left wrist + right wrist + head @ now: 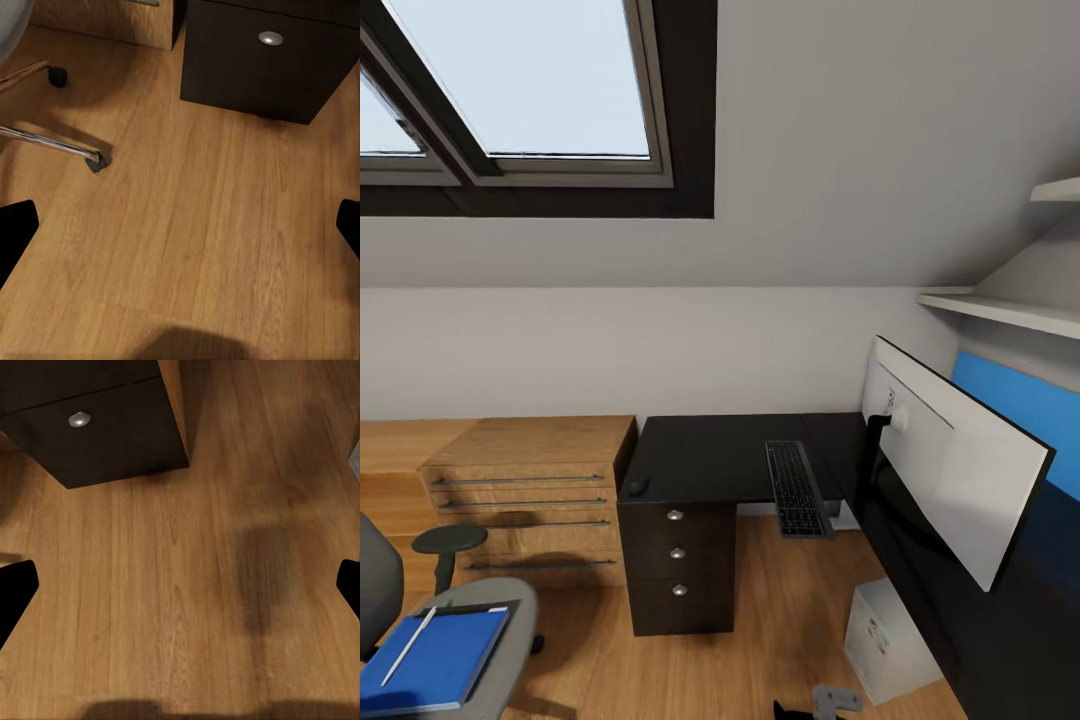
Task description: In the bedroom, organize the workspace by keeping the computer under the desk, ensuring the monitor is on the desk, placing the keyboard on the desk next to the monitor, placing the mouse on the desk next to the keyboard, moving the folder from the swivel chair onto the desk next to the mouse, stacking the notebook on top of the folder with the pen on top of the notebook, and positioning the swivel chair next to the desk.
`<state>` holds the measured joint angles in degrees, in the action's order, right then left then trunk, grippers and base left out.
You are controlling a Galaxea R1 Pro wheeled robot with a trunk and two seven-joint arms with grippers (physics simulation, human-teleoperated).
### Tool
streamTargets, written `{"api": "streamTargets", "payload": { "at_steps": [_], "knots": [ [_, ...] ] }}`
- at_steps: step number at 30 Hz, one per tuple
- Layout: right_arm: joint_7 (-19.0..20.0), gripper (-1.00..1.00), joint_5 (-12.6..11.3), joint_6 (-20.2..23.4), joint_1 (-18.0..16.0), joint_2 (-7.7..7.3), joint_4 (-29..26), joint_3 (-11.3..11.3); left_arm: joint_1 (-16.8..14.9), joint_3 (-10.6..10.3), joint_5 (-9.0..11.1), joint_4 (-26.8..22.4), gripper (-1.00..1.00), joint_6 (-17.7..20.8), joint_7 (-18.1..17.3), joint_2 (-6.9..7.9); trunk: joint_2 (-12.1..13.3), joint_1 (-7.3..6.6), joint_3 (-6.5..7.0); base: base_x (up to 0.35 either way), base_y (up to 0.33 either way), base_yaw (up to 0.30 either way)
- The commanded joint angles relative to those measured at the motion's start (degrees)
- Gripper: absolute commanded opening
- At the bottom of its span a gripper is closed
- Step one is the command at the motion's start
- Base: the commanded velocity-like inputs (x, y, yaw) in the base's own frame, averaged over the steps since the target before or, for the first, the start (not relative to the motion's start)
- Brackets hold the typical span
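Observation:
The desk [710, 455] has a glossy black top. On it lies the keyboard [797, 488], its near end past the desk's inner edge. The small black mouse [637, 487] sits at the desk's left front corner. To the right stands the monitor [950, 460], white back towards me. Beneath the desk is the computer [885, 640]. The swivel chair [490, 610] at lower left carries the blue folder [440, 655] with the pen [408, 645] on it; I cannot make out the notebook. My left gripper [180, 232] and right gripper [180, 592] hang open over bare floor.
A wooden drawer chest [525, 500] stands left of the desk's black drawer unit [678, 570]. White shelves [1010, 310] and a blue panel [1020, 400] line the right wall. The chair's chrome leg [52, 142] lies near my left gripper. A skylight [530, 90] is overhead.

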<state>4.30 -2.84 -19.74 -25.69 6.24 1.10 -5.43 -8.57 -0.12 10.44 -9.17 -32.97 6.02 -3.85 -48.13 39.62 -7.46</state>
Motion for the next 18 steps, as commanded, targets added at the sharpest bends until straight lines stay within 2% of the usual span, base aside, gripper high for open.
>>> {"api": "streamTargets", "payload": {
  "at_steps": [1,14,18],
  "knots": [
    [0.4,1.0,-0.3,-0.3,-0.1,-0.01,0.1,-0.5,0.0,0.0,0.1,0.0,1.0,-0.2,0.2,-0.01,-0.1,0.01,-0.09,0.0,0.0,0.01],
    [1.3,1.0,0.0,-0.2,-0.1,0.15,0.1,-0.3,0.0,-0.2,0.0,0.0,1.0,-0.1,0.1,-0.05,-0.1,0.01,-0.2,-0.002,0.0,0.0],
    [1.6,1.0,0.0,-0.3,-0.1,0.04,0.1,-0.3,0.0,-0.1,0.1,0.0,1.0,-0.2,0.4,-0.05,-0.1,0.01,-0.22,-0.179,-0.046,-0.002]
  ]
}}
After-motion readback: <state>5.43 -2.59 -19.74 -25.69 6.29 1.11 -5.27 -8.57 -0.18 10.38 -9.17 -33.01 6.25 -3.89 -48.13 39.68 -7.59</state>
